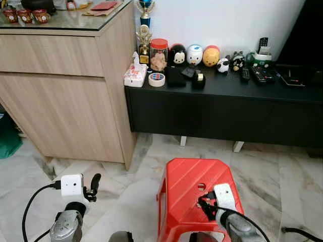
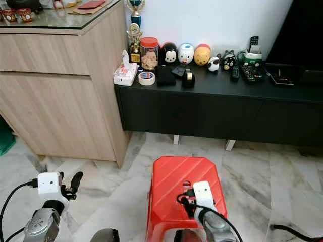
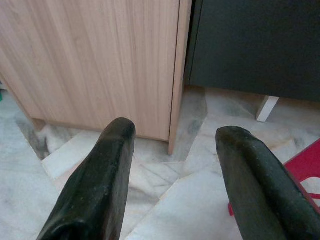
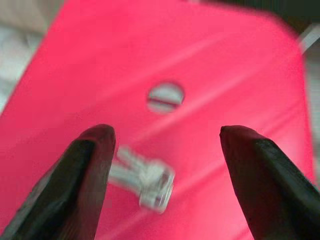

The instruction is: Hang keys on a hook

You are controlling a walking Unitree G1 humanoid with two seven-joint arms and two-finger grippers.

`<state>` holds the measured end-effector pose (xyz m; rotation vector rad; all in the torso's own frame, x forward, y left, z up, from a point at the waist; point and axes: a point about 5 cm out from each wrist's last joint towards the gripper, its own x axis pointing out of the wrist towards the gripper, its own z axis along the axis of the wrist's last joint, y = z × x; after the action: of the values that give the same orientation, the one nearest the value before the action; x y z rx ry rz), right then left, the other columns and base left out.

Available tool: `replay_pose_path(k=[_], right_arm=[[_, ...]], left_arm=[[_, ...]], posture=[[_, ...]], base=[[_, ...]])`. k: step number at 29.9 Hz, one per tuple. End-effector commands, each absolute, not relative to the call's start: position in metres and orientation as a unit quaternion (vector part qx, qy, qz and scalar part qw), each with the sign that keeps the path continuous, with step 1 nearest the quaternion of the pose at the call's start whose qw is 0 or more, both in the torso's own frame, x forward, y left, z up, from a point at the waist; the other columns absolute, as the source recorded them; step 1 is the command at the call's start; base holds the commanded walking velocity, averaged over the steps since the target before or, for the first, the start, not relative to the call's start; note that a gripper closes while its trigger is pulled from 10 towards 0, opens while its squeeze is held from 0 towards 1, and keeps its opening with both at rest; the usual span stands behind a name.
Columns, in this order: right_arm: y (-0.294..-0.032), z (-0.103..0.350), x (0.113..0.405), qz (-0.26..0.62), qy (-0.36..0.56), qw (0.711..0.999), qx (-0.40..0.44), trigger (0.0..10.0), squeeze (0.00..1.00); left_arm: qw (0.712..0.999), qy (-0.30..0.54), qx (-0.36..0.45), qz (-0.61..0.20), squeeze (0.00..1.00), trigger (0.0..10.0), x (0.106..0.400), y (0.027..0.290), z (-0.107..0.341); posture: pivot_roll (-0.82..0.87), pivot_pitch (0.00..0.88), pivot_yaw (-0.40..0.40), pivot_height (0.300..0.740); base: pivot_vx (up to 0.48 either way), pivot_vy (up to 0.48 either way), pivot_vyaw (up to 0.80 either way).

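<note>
A small silvery bunch of keys [image 4: 145, 180] lies blurred on the top of a red plastic stool [image 1: 184, 177], close to the round hole [image 4: 165, 96] in the seat. My right gripper [image 4: 167, 136] hovers just above the stool top, open, with one finger on each side of the keys and not touching them. From the head, the same gripper [image 1: 206, 202] sits over the near half of the seat. My left gripper [image 1: 94, 185] hangs low at the left over the marble floor, open and empty, facing the cabinet base [image 3: 150, 90].
A light wooden cabinet [image 1: 65, 96] stands at the left. Beside it is a low black console [image 1: 222, 108] with toy figures, a tape roll [image 1: 157, 79], a tissue pack, trophies and remotes. Marble floor [image 1: 282, 171] surrounds the stool.
</note>
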<state>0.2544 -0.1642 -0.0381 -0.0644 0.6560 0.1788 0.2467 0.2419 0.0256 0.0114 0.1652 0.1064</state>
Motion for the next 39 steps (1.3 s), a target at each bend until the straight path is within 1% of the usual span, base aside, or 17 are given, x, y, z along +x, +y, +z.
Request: replay_pose_path(k=[1, 11, 19, 26, 30, 35, 39], right_arm=[[-0.164, -0.033, 0.26, 0.083, 0.302, 0.95, -0.014, 10.0, 0.0], [-0.165, -0.037, 0.254, 0.087, 0.307, 0.948, -0.022, 10.0, 0.0], [-0.159, -0.03, 0.265, 0.085, 0.299, 0.95, -0.022, 10.0, 0.0], [-0.154, -0.025, 0.273, 0.083, 0.299, 0.95, -0.025, 10.0, 0.0], [-0.156, -0.029, 0.271, 0.073, 0.332, 0.94, -0.036, 10.0, 0.0], [-0.156, -0.027, 0.274, 0.071, 0.331, 0.94, -0.033, 10.0, 0.0], [-0.154, -0.029, 0.273, 0.076, 0.34, 0.937, -0.033, 10.0, 0.0]], left_arm=[[0.995, 0.085, 0.008, 0.042, 0.0, 10.0, 0.247, 0.237, 0.025], [0.996, 0.081, 0.005, 0.04, 0.0, 10.0, 0.243, 0.233, 0.026], [0.996, 0.077, 0.005, 0.046, 0.0, 10.0, 0.242, 0.237, 0.03], [0.996, 0.074, 0.0, 0.047, 0.0, 10.0, 0.248, 0.232, 0.033], [0.996, 0.068, -0.004, 0.048, 0.0, 10.0, 0.25, 0.23, 0.036], [0.997, 0.062, -0.008, 0.046, 0.0, 10.0, 0.25, 0.226, 0.039], [0.997, 0.065, -0.011, 0.047, 0.0, 10.0, 0.249, 0.223, 0.038]], posture=[[0.06, 0.0, -0.047, 0.615], [0.07, 0.0, -0.062, 0.61], [0.08, 0.0, -0.071, 0.61], [0.09, 0.0, -0.074, 0.61], [0.09, 0.0, -0.075, 0.61], [0.09, 0.0, -0.082, 0.61], [0.1, 0.018, -0.092, 0.61]], base=[[0.0, 0.0, 0.0], [0.0, 0.0, 0.0], [0.0, 0.0, 0.0], [0.0, 0.0, 0.0], [0.0, 0.0, 0.0], [0.0, 0.0, 0.0], [0.0, 0.0, 0.0]])
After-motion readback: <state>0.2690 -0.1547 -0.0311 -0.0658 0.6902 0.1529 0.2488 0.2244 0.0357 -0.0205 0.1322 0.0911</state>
